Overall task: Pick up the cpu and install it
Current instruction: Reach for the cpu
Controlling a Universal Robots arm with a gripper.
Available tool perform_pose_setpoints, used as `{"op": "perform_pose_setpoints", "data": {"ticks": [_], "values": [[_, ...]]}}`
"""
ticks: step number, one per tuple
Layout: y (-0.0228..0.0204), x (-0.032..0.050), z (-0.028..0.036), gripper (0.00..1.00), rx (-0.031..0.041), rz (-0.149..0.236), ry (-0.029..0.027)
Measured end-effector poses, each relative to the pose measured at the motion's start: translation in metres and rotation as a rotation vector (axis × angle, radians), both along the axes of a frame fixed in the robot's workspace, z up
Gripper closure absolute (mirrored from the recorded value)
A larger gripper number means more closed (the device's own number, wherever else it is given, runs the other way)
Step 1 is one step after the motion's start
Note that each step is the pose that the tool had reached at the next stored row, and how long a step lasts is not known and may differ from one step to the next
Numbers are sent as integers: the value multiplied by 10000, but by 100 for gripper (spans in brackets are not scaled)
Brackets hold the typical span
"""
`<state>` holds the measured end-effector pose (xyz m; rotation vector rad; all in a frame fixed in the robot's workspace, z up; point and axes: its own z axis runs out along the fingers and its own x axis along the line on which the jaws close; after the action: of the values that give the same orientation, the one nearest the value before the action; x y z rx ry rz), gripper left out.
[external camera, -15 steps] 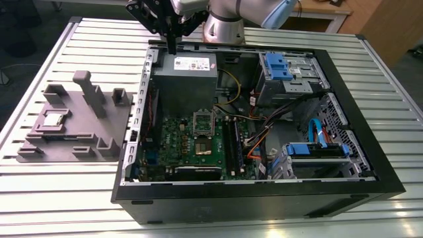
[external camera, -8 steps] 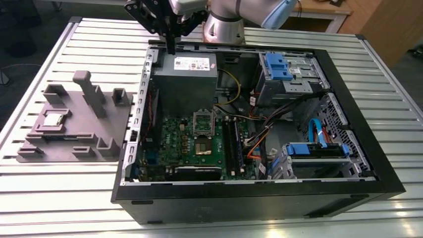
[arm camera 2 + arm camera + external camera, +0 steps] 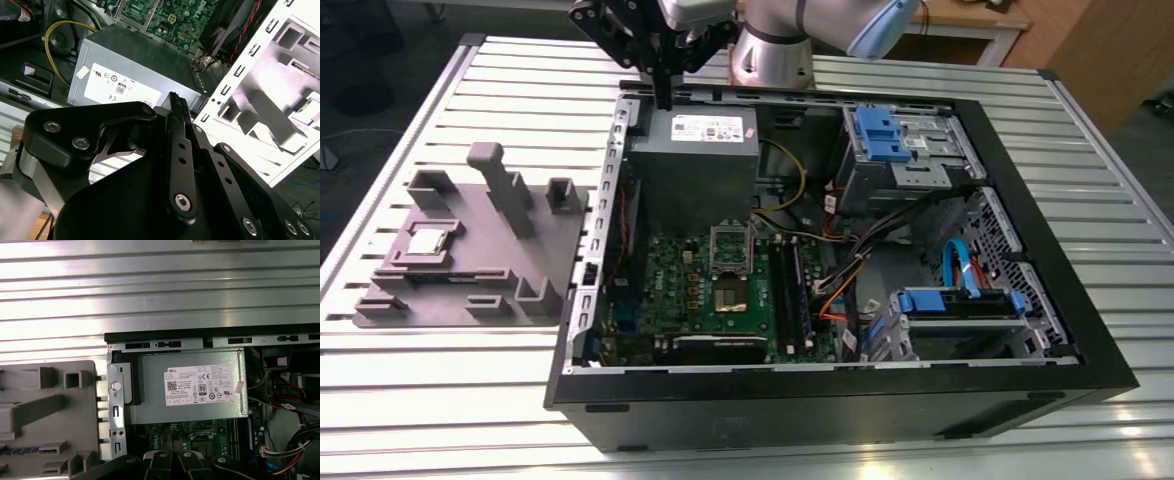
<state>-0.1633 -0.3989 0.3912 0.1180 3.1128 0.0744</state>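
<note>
Black claw (image 3: 664, 97) pinched together, empty, over case (image 3: 827, 412) far edge, cpu (image 3: 427, 241) well apart on plate (image 3: 550, 252)

The ribbed metal tabletop (image 3: 520, 90) carries two things: an open computer case (image 3: 827, 410) and, just beside it at the exterior view's left, a grey moulded plate (image 3: 550, 245).

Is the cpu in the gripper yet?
No, the cpu lies on the grey moulded plate, while the gripper hangs at the far edge of the computer case.
</note>
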Motion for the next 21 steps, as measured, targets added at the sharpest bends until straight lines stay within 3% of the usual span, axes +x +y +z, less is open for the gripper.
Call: {"op": "perform_pose_setpoints", "data": {"ticks": [21], "values": [[0,-57,-5,90,2,0,0]]}}
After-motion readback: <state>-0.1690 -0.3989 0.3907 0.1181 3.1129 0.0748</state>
